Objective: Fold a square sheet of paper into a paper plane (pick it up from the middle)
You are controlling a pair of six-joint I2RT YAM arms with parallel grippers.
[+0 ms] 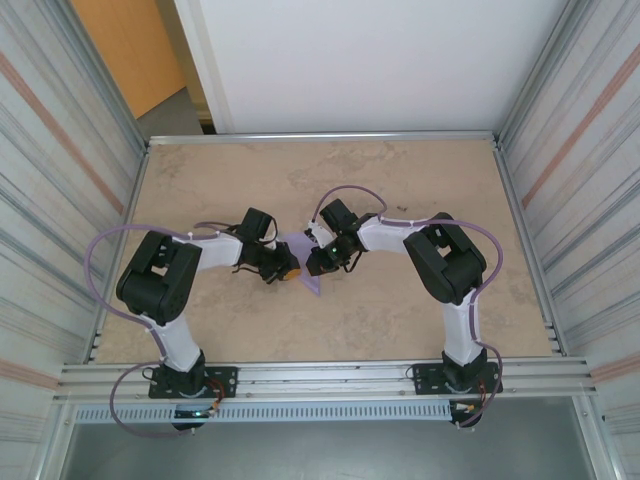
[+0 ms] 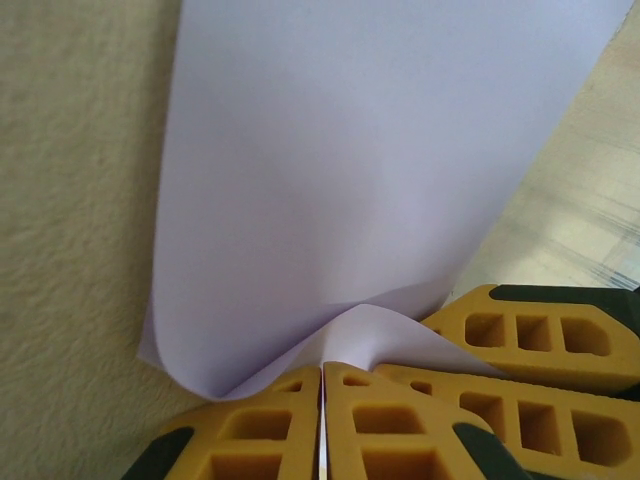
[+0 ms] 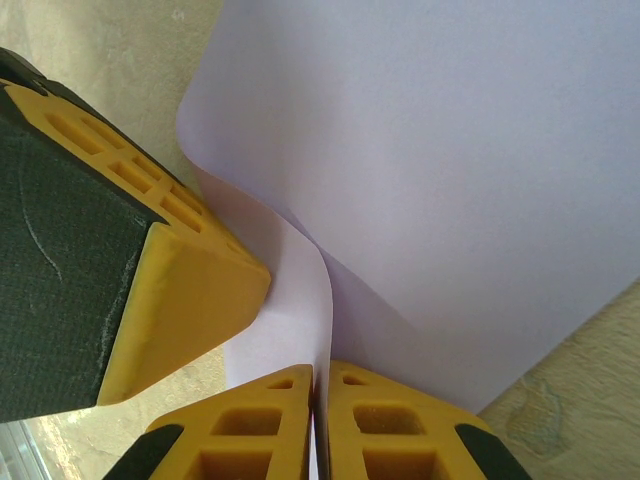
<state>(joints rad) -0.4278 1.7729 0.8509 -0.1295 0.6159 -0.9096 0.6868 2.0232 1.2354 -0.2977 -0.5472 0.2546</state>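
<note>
Closest to my wrist cameras, the left gripper (image 2: 323, 375) and the right gripper (image 3: 318, 375) each pinch a curled edge of the square sheet of paper (image 2: 350, 170), their tips side by side. Beyond them the sheet lies on the middle of the table (image 1: 420, 330); I judge that pulling the arms apart could tear it, and a weak pinch could let it slip

One table (image 1: 400, 330), and on it one lilac sheet of paper (image 2: 350, 180), just the one. Two arms at the near edge: left arm (image 1: 165, 285), right arm (image 1: 445, 260). Two grippers: left gripper (image 2: 323, 400), right gripper (image 3: 320, 410). Yellow fingers (image 2: 260, 435): two apiece, four in all.
</note>
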